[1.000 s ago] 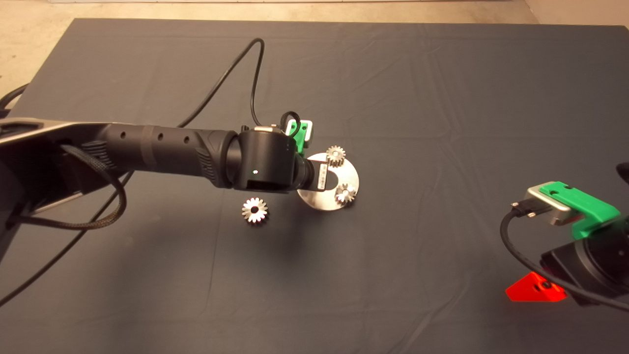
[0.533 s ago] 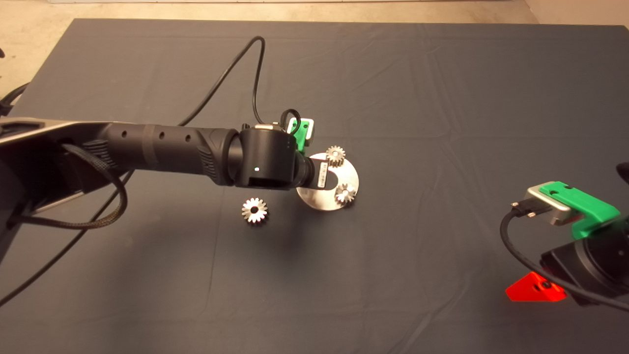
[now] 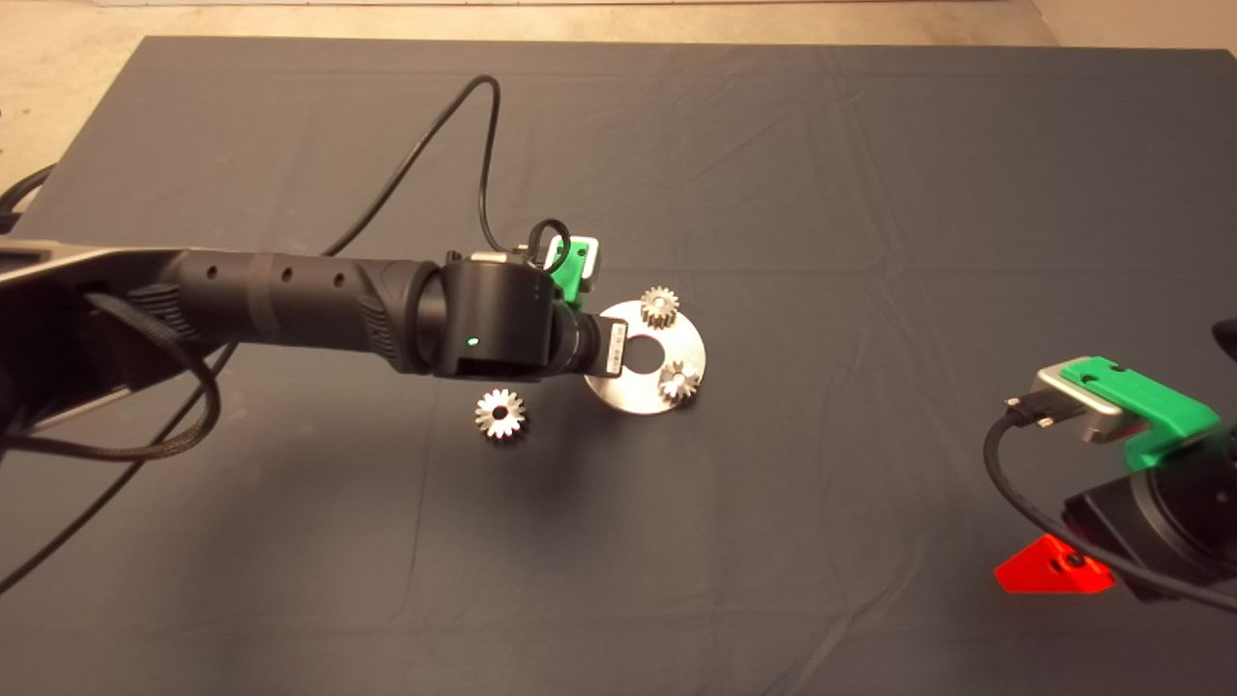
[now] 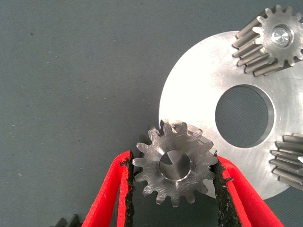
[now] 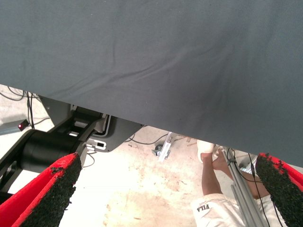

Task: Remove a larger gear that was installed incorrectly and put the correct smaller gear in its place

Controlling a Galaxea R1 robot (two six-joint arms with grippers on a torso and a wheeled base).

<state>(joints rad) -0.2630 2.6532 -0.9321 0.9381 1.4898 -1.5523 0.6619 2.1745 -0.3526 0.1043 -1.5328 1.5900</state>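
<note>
Two red fingers [image 4: 113, 194] of the left gripper [image 4: 173, 196] clamp the smaller gear [image 4: 173, 163] by its teeth, one black pad on either side, the gear lying flat with its dark centre hole facing the wrist camera. The gear sits at the edge of a round silver plate [image 4: 189, 101], partly over its rim. Two more small gears stand on the plate [image 3: 633, 391], one at its far side [image 3: 660, 305] and one at its right [image 3: 679, 381], around its centre hole. On the dark mat [image 3: 773, 193], near the plate's left, lies the larger gear [image 3: 501, 414], flat and apart from the arm. Parked at the lower right, the right gripper [image 5: 161, 189] has its fingers spread wide, with a person's leg [image 5: 215, 184] on the floor beyond the mat.
</note>
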